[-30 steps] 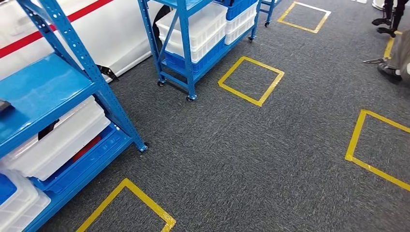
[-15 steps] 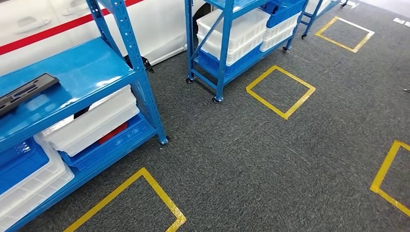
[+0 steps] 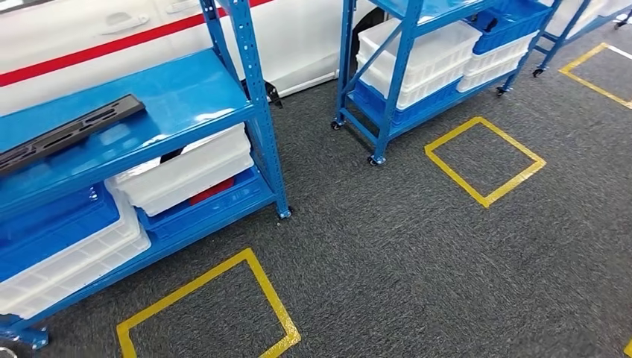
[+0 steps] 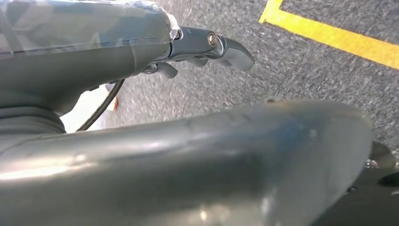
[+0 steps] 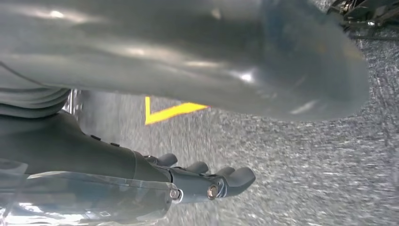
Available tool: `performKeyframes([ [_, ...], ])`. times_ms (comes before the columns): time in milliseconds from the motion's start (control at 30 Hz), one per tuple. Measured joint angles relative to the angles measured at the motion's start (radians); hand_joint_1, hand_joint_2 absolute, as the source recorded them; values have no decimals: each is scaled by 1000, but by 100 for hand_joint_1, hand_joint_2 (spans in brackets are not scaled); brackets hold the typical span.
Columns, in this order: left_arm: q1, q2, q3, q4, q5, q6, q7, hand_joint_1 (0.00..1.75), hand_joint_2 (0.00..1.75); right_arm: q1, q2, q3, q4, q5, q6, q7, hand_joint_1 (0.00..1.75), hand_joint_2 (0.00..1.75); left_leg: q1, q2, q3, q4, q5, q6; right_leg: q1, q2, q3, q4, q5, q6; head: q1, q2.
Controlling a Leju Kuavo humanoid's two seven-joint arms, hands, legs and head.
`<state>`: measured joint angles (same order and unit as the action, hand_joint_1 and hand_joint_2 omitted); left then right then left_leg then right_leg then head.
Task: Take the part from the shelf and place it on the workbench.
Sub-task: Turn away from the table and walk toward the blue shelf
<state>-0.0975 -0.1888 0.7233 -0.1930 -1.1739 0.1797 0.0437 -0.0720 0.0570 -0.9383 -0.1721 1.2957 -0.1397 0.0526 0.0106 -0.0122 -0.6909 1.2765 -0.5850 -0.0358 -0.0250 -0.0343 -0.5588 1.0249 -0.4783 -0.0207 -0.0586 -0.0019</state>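
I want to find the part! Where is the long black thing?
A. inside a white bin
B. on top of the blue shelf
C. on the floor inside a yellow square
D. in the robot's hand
B: the long black part lies flat on the blue shelf, above the white bins.

Two shelves on carpet with taped squares in front.
Part (image 3: 67, 134) lies flat on upper board of near shelf (image 3: 257, 112), at left; bins (image 3: 186, 171) stacked on its lower level underneath. Second shelf (image 3: 395, 74) farther back and to the right, also with bins (image 3: 425, 60). One taped square (image 3: 201, 313) before the near shelf, another (image 3: 484, 160) before the second shelf.
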Motion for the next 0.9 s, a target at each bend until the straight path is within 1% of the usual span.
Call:
performKeyframes([
  [33, 1, 0, 0, 0, 1, 0, -2, 0, 0, 0, -1, 1, 0, 2, 1, -1, 0, 0, 2, 3, -6, 9, 8, -3, 0, -14, 2, 0, -3, 1, 0, 0],
  [67, 3, 0, 0, 0, 2, 0, -3, 0, 0, 0, -2, 3, 0, 4, 3, -3, 0, 0, 4, 8, 9, -22, 34, -5, -1, -27, 6, 0, -6, 4, 0, 0],
  [100, 4, 0, 1, 0, 2, 0, -4, 0, 0, -1, -2, 6, 0, 6, 3, -6, 0, 0, 4, 20, 41, -85, 71, -5, -2, -39, 12, 0, -9, 7, 0, 0],
  [133, 4, 0, 1, 0, 2, 0, -4, 0, 0, -1, -2, 7, 0, 7, 2, -9, 0, 0, 2, 42, 76, -156, 100, -2, -1, -51, 18, 0, -14, 11, 0, 0],
  [167, 3, 0, 1, 0, 1, -1, -3, 0, 0, -2, -2, 9, 0, 8, 0, -15, 0, 0, -1, 59, 106, -213, 122, 5, 1, -61, 23, 0, -18, 17, 0, 0],
  [200, 4, 0, 1, 0, 1, -1, 0, 0, 0, -3, -2, 9, 0, 9, -3, -20, 0, 0, -4, 72, 122, -248, 131, 12, 2, -70, 28, 0, -21, 22, 0, 0],
  [233, 5, 0, 2, 0, 2, -2, 5, 0, 0, -5, -2, 9, 0, 9, -6, -26, 0, 0, -9, 75, 126, -260, 130, 20, 4, -78, 31, -1, -23, 28, 0, 0],
  [267, 9, 0, 4, 0, 3, -2, 11, 0, 0, -9, -2, 9, -1, 9, -10, -32, 0, 0, -11, 64, 125, -262, 131, 28, 5, -85, 36, -3, -24, 34, 0, 0],
  [300, 12, 0, 6, 0, 5, -2, 18, 0, 0, -12, -2, 10, -1, 9, -13, -35, 0, 0, -9, 54, 127, -266, 133, 34, 2, -87, 40, -5, -27, 40, 0, 0],
  [333, 16, 0, 10, 0, 6, -2, 25, 0, 0, -14, -2, 10, -1, 9, -15, -37, 0, 0, -7, 44, 132, -273, 136, 41, 0, -73, 42, 0, -34, 46, 0, 0],
  [367, 17, 0, 13, 0, 8, -2, 31, 0, 0, -14, -1, 10, -1, 9, -15, -38, 0, 0, -5, 34, 137, -279, 139, 48, -2, -49, 35, 22, -51, 49, 0, 0],
  [400, 17, 1, 17, 0, 8, 2, 35, 0, 0, -12, 0, 11, -1, 10, -16, -37, 0, 0, -2, 23, 141, -284, 143, 54, -4, -19, 16, 66, -77, 51, 0, 0],
  [433, 17, 1, 20, 0, 7, 9, 37, 0, 44, -10, 2, 11, -1, 10, -16, -34, 0, 0, -3, 12, 141, -285, 144, 58, -4, 8, -15, 128, -108, 50, 0, 0],
  [467, 17, 1, 22, 0, 6, 19, 37, 0, 87, -8, 4, 11, -1, 10, -16, -29, 0, 0, -4, -1, 141, -285, 144, 61, -4, 22, -52, 197, -136, 50, 1, 0],
  [500, 17, 1, 24, 0, 5, 30, 37, 0, 131, -7, 6, 11, -1, 10, -16, -24, 0, 0, -5, -15, 141, -284, 143, 62, -4, 27, -83, 251, -149, 51, 1, 0],
  [533, 18, 2, 25, 0, 4, 38, 37, 0, 175, -5, 7, 11, -1, 11, -16, -21, 0, 0, -6, -30, 143, -284, 143, 62, -4, 30, -103, 274, -142, 51, 1, 0],
  [567, 19, 2, 25, 0, 3, 44, 37, 0, 175, -4, 8, 11, -1, 13, -16, -18, 0, 0, -6, -46, 144, -282, 142, 61, -5, 32, -104, 259, -115, 51, 1, 0],
  [600, 20, 2, 26, 0, 1, 46, 37, 0, 175, -3, 9, 11, -1, 14, -16, -17, 0, 0, -6, -62, 146, -280, 140, 58, -6, 40, -89, 207, -73, 50, 1, 0],
  [633, 20, 2, 26, 0, 0, 47, 37, 0, 175, -2, 10, 11, -1, 15, -16, -16, 0, 0, -5, -76, 146, -277, 137, 55, -8, 62, -67, 140, -31, 48, 1, 0],
  [667, 18, 2, 26, 0, -1, 48, 37, 0, 175, -1, 10, 11, -1, 15, -16, -16, 0, 0, -6, -88, 144, -270, 132, 50, -10, 86, -46, 78, -2, 47, 0, 0],
  [700, 17, 2, 26, 0, -2, 48, 36, 0, 175, 0, 10, 11, -1, 16, -16, -16, 0, 0, -6, -100, 140, -264, 129, 44, -10, 105, -31, 37, 13, 45, 0, 0],
  [733, 17, 2, 26, 0, -3, 49, 34, 0, 131, 0, 10, 11, -1, 16, -16, -15, 0, 0, -5, -110, 135, -261, 126, 38, -9, 115, -25, 18, 14, 42, 0, 0],
  [767, 16, 2, 27, 0, -3, 49, 33, 0, 87, -1, 10, 11, -1, 16, -15, -14, 0, 0, -5, -121, 132, -260, 124, 31, -6, 109, -22, 15, 10, 38, 0, 0],
  [800, 17, 2, 27, 0, -4, 50, 30, 0, 87, -2, 10, 11, -1, 17, -15, -14, 0, 0, -3, -128, 131, -261, 124, 25, -5, 96, -19, 14, 10, 33, 0, 0],
  [833, 19, 2, 27, 0, -5, 50, 28, 0, 87, -3, 10, 12, -1, 18, -14, -13, 0, 0, -2, -116, 129, -256, 119, 19, -6, 84, -16, 11, 9, 26, 0, 0],
  [867, 19, 2, 27, 0, -5, 51, 26, 0, 131, -3, 10, 13, -1, 19, -14, -12, 0, 0, -3, -92, 122, -237, 107, 14, -7, 70, -13, 7, 9, 19, 0, 0],
  [900, 18, 2, 27, 0, -4, 51, 23, 0, 175, -2, 8, 14, -1, 20, -14, -12, 0, 0, -4, -62, 105, -200, 86, 10, -8, 56, -10, 5, 9, 13, 0, 0],
])
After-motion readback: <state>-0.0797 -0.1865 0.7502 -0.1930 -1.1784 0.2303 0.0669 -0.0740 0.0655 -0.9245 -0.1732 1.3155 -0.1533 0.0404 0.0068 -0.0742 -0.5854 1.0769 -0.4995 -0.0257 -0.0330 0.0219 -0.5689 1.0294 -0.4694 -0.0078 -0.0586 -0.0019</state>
